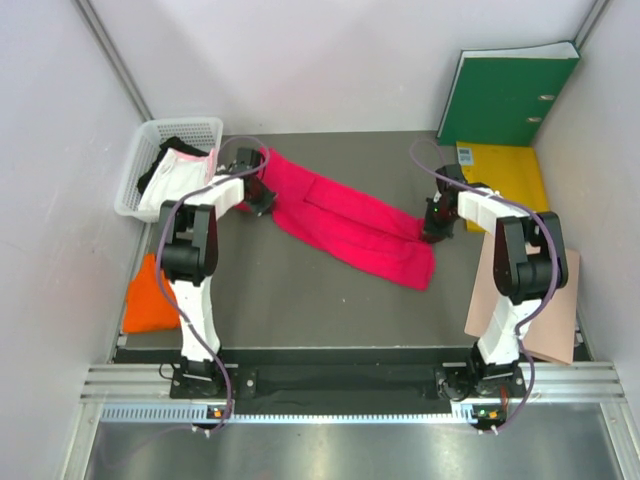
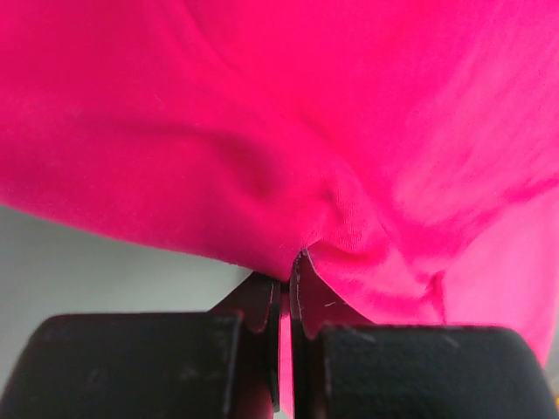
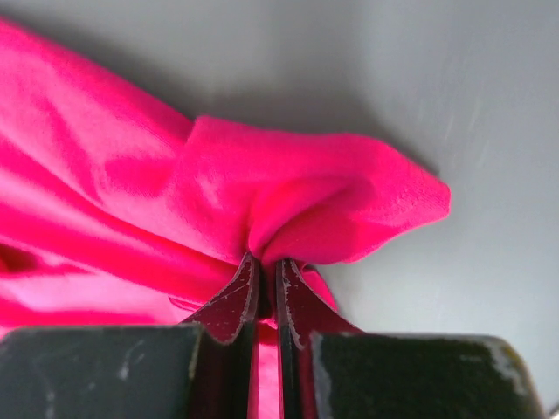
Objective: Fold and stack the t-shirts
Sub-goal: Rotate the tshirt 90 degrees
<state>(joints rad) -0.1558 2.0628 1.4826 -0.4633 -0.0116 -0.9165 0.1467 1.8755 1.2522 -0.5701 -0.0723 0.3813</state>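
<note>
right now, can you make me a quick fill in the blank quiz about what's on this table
1. The left gripper and the right gripper are both ____ on the pink shirt.
2. The folded orange shirt lies at the ____ edge of the table.
3. The yellow folder lies in its far ____ corner.

Missing words: shut; left; right
</note>
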